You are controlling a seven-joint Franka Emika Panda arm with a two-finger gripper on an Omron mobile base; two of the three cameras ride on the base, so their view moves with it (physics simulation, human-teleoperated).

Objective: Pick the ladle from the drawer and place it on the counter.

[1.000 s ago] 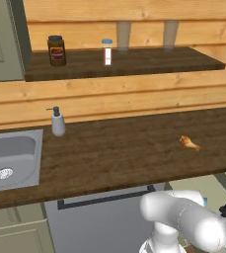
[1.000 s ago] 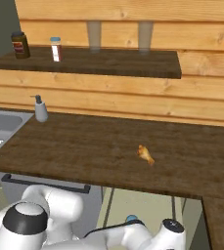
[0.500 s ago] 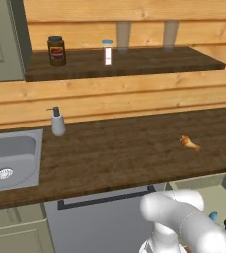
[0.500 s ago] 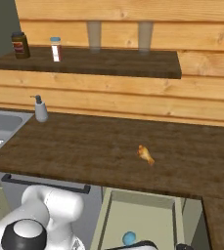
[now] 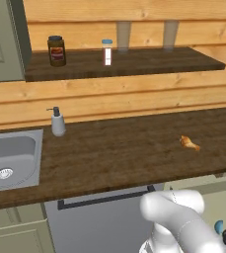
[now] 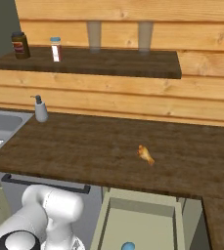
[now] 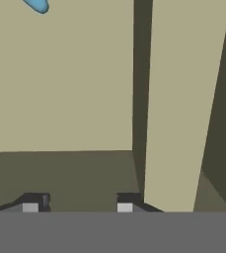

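The drawer (image 6: 139, 216) stands pulled out below the counter (image 6: 84, 146), a shallow pale grey-green box. The ladle's light-blue bowl (image 6: 128, 246) lies on the drawer floor near the front; it also shows at the lower right in the left base view (image 5: 218, 227). In the hand view my gripper (image 7: 80, 203) is open over the drawer floor, fingertips (image 7: 34, 203) apart with nothing between them. The ladle (image 7: 36, 5) peeks in at that view's top left corner, well away from the tips. Its handle is out of sight. A drawer wall (image 7: 178, 99) rises on the right.
An orange-brown food piece (image 6: 145, 154) lies on the counter above the drawer. A soap dispenser (image 5: 58, 122) stands beside the steel sink (image 5: 11, 158). The dishwasher's black bar handle (image 5: 104, 198) runs left of the drawer. Jars (image 5: 56, 50) sit on the shelf.
The drawer has slid out further. My arm has dropped lower and left the right base view's middle.
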